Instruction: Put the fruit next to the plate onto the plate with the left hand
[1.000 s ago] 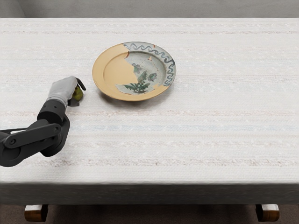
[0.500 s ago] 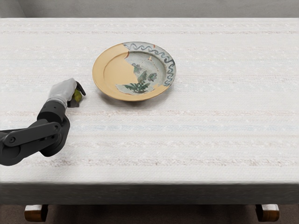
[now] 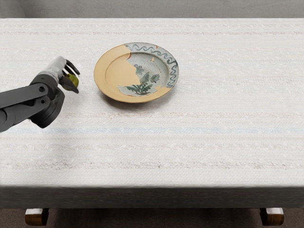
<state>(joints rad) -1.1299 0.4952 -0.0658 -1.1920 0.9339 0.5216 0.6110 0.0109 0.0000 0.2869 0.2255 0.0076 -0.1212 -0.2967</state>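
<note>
A small yellow-green fruit [image 3: 73, 80] is held in my left hand [image 3: 66, 76], whose dark fingers are curled around it. The hand hovers above the table, left of the plate [image 3: 114, 71], with a gap between them. The plate is round, half orange and half painted with a green plant and a blue wavy border, and nothing lies on it. My left arm [image 3: 26, 102] reaches in from the left edge. The right arm does not show.
The table [image 3: 213, 133] is covered with a pale striped cloth. Its front edge runs along the bottom of the view, with two wooden feet below it.
My left hand has risen off the table with the fruit in it, moving up in the picture. The forearm has swung higher. The plate has not moved.
</note>
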